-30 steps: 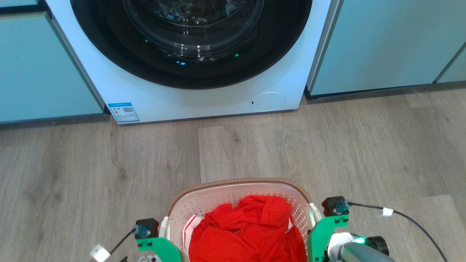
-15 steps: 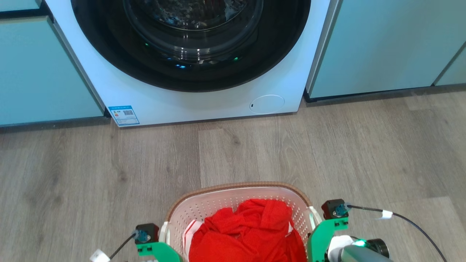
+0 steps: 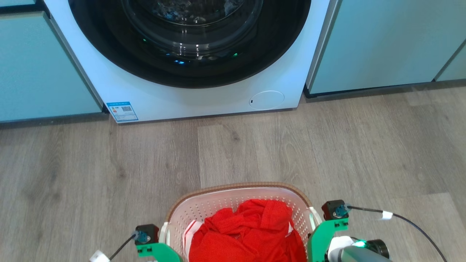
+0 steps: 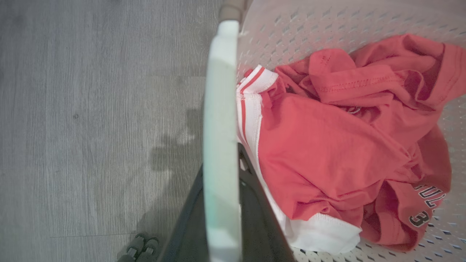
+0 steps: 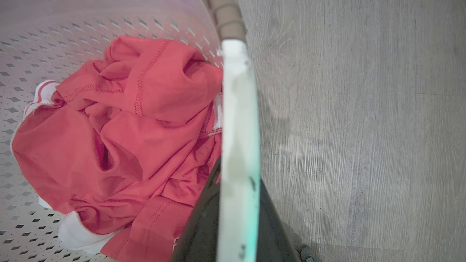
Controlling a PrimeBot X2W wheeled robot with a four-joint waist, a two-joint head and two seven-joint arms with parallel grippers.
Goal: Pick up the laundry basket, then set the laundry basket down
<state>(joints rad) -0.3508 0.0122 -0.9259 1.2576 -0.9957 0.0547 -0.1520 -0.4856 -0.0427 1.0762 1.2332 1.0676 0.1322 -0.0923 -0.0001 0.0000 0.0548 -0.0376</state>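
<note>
In the head view, the laundry basket [image 3: 204, 208] is sitting a touch lower in the picture than a second ago, while the washing machine [image 3: 204, 100] is barely shifting, so we are judging that the basket is being eased down or drawn closer. It is hanging between the left gripper [image 3: 159, 251] and the right gripper [image 3: 322, 233], well apart from the machine, with a red garment [image 3: 251, 233] inside. In the left wrist view, we are seeing the dark fingers [image 4: 251, 189] pressing on the white side handle [image 4: 221, 109]. In the right wrist view, the fingers [image 5: 204, 222] are likewise clamping the other handle [image 5: 238, 127]. We cannot tell whether the basket is touching the floor [image 3: 109, 163].
</note>
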